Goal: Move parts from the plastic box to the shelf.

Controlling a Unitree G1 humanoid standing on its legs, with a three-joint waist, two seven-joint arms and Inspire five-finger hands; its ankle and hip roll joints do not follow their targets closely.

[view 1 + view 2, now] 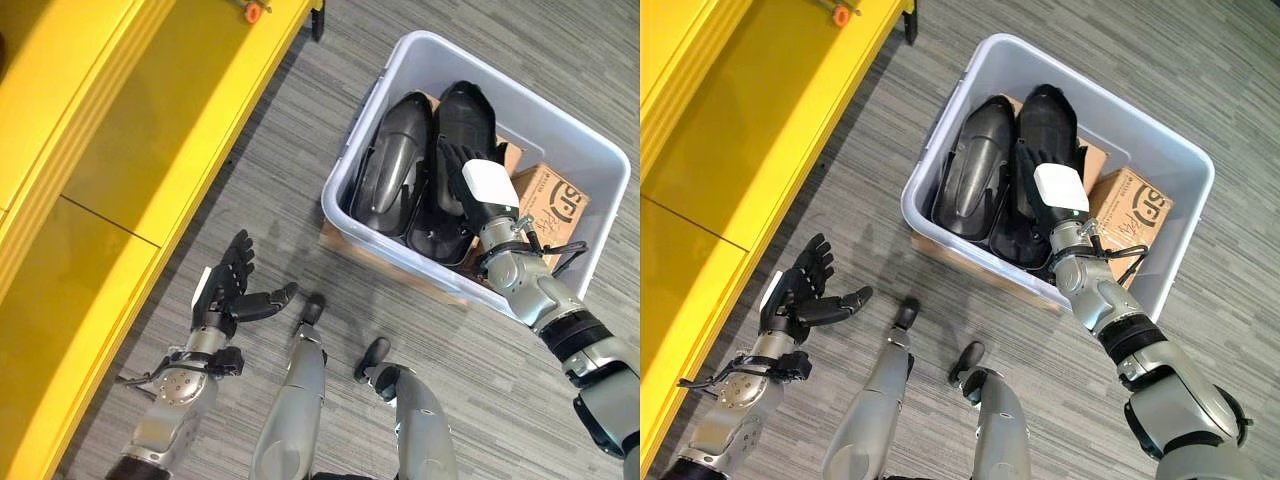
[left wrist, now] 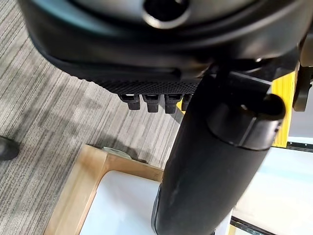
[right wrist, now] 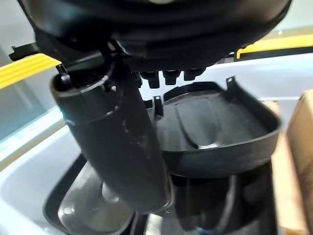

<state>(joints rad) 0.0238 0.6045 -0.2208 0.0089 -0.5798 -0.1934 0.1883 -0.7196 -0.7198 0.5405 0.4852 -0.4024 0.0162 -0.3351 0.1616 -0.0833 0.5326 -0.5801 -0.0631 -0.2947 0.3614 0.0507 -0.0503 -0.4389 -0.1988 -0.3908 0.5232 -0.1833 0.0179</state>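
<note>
Right hand (image 1: 1055, 200) reaches open-fingered over black moulded plastic parts (image 1: 975, 180) in the pale grey plastic box (image 1: 1185, 165), beside a brown cardboard carton (image 1: 1132, 208); left hand (image 1: 800, 292) hangs open near the yellow shelf (image 1: 750, 130).

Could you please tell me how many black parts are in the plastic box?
3 visible: one part nearest the shelf, one beside it, one lower, under the right hand. More may be hidden.
</note>
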